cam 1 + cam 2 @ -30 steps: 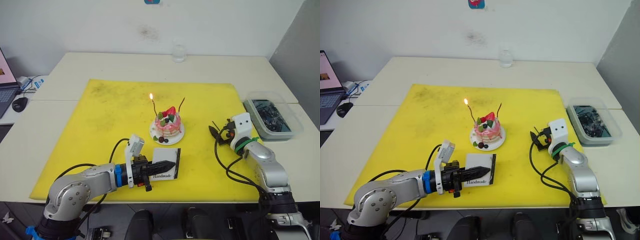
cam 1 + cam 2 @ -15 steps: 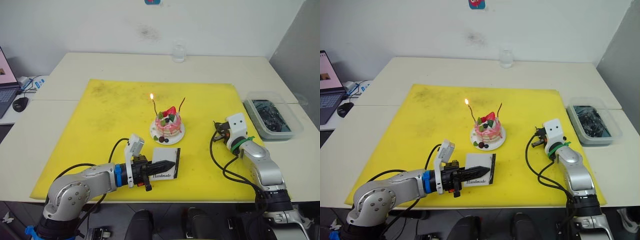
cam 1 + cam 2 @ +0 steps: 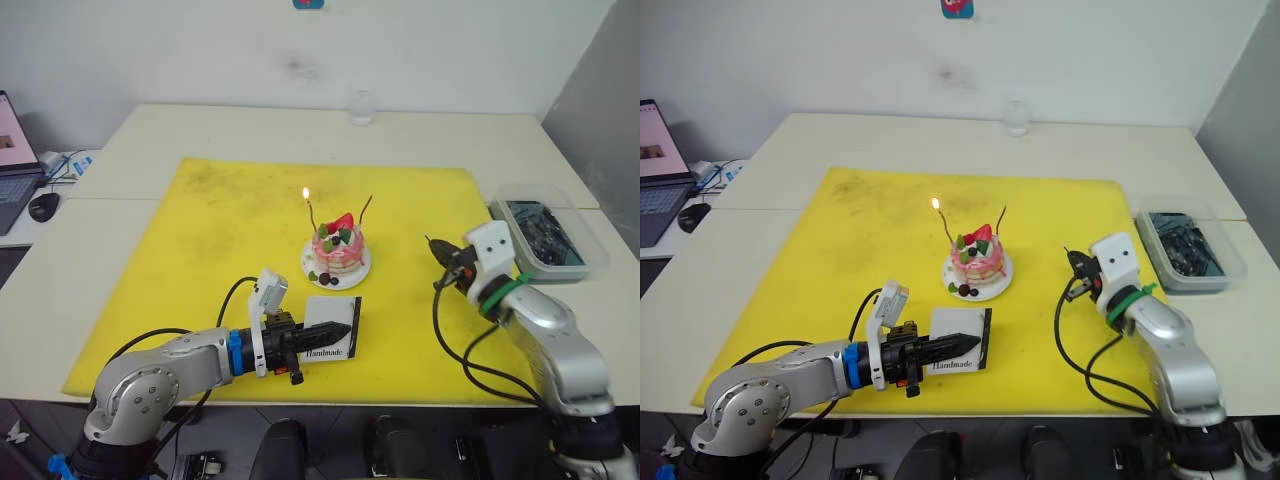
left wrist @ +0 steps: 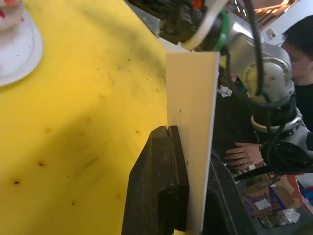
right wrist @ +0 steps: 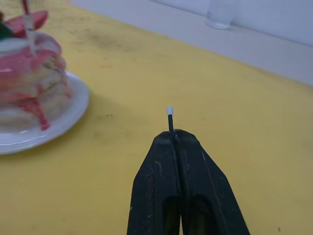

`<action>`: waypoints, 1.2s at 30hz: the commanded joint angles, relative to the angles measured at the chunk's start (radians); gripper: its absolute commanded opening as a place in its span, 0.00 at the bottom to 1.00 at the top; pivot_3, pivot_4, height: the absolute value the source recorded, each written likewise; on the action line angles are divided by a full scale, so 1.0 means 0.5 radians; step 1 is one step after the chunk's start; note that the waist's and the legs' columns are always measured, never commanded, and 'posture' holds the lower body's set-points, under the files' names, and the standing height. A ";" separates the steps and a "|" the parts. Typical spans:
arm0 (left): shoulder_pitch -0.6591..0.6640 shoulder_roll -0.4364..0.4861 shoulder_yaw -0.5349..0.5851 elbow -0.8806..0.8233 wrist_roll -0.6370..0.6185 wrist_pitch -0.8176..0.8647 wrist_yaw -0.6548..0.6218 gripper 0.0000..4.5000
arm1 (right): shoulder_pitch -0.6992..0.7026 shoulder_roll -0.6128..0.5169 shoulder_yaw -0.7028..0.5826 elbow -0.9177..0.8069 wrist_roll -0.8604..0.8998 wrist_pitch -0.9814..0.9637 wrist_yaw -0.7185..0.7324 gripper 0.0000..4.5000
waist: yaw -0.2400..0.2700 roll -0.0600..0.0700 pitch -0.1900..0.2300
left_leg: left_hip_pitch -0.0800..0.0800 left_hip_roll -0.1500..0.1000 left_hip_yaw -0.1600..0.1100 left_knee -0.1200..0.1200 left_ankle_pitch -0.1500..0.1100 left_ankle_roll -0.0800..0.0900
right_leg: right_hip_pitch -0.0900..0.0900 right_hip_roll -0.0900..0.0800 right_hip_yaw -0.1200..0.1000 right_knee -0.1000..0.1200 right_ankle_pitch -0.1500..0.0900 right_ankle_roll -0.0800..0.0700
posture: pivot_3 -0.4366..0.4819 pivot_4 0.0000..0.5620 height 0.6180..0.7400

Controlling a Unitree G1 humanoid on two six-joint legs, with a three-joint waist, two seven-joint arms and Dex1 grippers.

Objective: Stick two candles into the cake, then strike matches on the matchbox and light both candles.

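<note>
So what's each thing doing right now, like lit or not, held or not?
Thin left candle: stuck in cake, lit.
Thin right candle: stuck in cake, unlit.
Small pink-and-white cake: on its white plate, upright.
Flat white matchbox: clamped in left gripper.
Short dark match: pinched in right gripper, unlit.
Clear plastic container: open, no lid.

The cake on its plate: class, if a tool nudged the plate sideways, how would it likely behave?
The plate lies flat on the yellow mat, so it would probably slide rather than tip. The cake looks soft and layered, so likely fragile. The two thin candles stand high in it and may wobble or lean; one is lit, so go gently.
</note>
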 commanded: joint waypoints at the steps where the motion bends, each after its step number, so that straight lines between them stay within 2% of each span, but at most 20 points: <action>1: -0.048 0.021 0.002 -0.030 -0.045 0.003 -0.041 0.00 | 0.323 -0.067 -0.050 -0.318 0.069 -0.075 0.095 0.00 | 0.009 0.000 0.000 | -0.001 -0.001 0.000 0.000 0.000 0.000 | 0.000 -0.001 0.000 0.000 0.000 0.000 | 0.48 0.27 1.00; 4: -0.079 0.033 -0.011 -0.010 -0.051 0.023 -0.065 0.00 | 0.657 -0.052 -0.037 -0.414 0.044 -0.250 0.116 0.00 | 0.011 0.000 0.000 | 0.000 -0.002 0.002 0.000 0.000 0.000 | 0.000 -0.002 0.001 -0.002 -0.001 0.000 | 0.48 0.27 1.00; 7: -0.102 0.041 -0.018 0.010 -0.049 0.036 -0.083 0.00 | 0.774 -0.020 0.018 -0.434 0.041 -0.299 0.100 0.00 | -0.009 0.000 0.000 | 0.002 0.000 0.003 0.001 0.000 0.000 | 0.000 -0.002 0.002 0.000 0.000 0.000 | 0.48 0.27 1.00; 14: -0.177 0.031 -0.045 0.050 -0.029 0.057 -0.111 0.00 | 0.769 0.033 0.159 -0.244 -0.056 -0.418 0.048 0.00 | -0.011 -0.001 -0.001 | 0.004 -0.001 0.000 0.002 0.000 0.000 | 0.001 -0.002 0.001 0.000 -0.002 -0.010 | 0.48 0.27 1.00; 22: -0.159 0.043 -0.029 0.023 -0.036 0.073 -0.107 0.00 | 0.763 0.078 0.156 -0.089 -0.061 -0.508 0.029 0.00 | -0.009 -0.002 -0.001 | 0.001 -0.001 0.002 -0.001 0.000 0.000 | -0.001 -0.002 0.001 -0.001 -0.001 -0.003 | 0.48 0.27 1.00; 26: -0.147 0.047 -0.020 0.011 -0.043 0.075 -0.100 0.00 | 0.753 0.074 0.162 -0.082 -0.066 -0.529 0.027 0.21 | -0.009 -0.002 -0.001 | 0.002 0.000 0.000 -0.001 0.000 0.000 | -0.001 -0.002 -0.001 0.000 -0.001 -0.003 | 0.48 0.27 1.00; 31: -0.137 0.054 -0.012 0.004 -0.047 0.075 -0.096 0.00 | 0.725 0.062 0.170 -0.109 -0.043 -0.531 0.052 0.58 | -0.009 -0.002 -0.001 | 0.002 -0.001 0.001 0.001 0.000 0.000 | 0.000 -0.002 0.001 0.000 0.000 -0.003 | 0.48 0.27 1.00; 36: -0.138 0.050 -0.016 0.010 -0.045 0.072 -0.097 0.00 | 0.684 0.065 0.192 -0.085 -0.066 -0.538 0.043 0.58 | -0.009 -0.002 -0.001 | 0.002 -0.001 0.001 0.000 0.000 0.000 | 0.000 -0.002 0.000 0.000 0.000 -0.003 | 0.48 0.27 1.00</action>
